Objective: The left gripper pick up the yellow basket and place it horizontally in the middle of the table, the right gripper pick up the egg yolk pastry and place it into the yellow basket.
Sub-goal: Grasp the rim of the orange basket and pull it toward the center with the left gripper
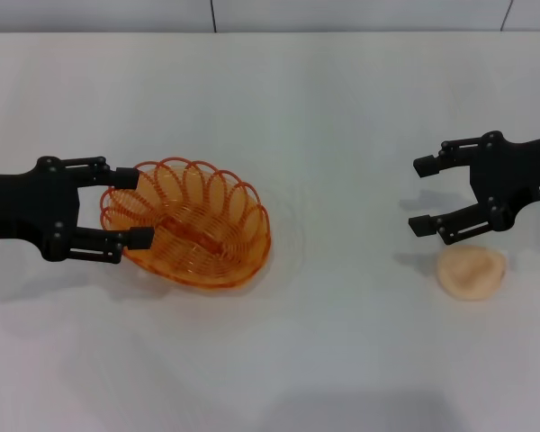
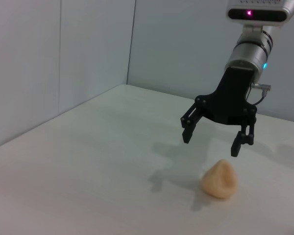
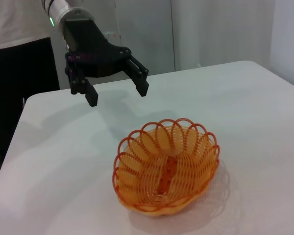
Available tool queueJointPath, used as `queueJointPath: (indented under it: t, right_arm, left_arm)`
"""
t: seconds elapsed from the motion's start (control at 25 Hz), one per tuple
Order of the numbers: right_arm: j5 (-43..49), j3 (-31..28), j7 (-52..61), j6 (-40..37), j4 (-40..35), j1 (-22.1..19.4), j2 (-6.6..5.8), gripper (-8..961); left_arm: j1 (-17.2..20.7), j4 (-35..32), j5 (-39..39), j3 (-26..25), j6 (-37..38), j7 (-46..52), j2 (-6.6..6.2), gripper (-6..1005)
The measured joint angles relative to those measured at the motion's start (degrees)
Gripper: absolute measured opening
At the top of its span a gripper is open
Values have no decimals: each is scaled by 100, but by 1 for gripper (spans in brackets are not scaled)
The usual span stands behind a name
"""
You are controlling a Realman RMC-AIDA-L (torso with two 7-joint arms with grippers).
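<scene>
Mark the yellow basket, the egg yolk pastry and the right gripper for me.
yellow basket (image 1: 191,227): head view, on the woven floor inside the rim.
egg yolk pastry (image 1: 471,272): head view, on its domed top.
right gripper (image 1: 420,195): head view, midway between its open fingertips, above the pastry.

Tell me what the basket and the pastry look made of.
Basket: probably moulded plastic, glossy and translucent orange; light passes through its thin looped strands. Pastry: seems a baked dough or soft foam replica, matte pale peach with a dimpled top; which one cannot be told.
</scene>
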State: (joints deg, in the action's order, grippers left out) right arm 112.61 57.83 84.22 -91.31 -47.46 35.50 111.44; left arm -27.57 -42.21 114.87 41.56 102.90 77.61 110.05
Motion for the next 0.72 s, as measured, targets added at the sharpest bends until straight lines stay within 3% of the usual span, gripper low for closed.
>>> queueJointPath:
  t: [0.72]
  right_arm:
    - [-24, -41, -69, -71, 0, -23, 26, 857]
  left_arm:
    - [2, -44, 0, 19, 2, 282, -2, 860]
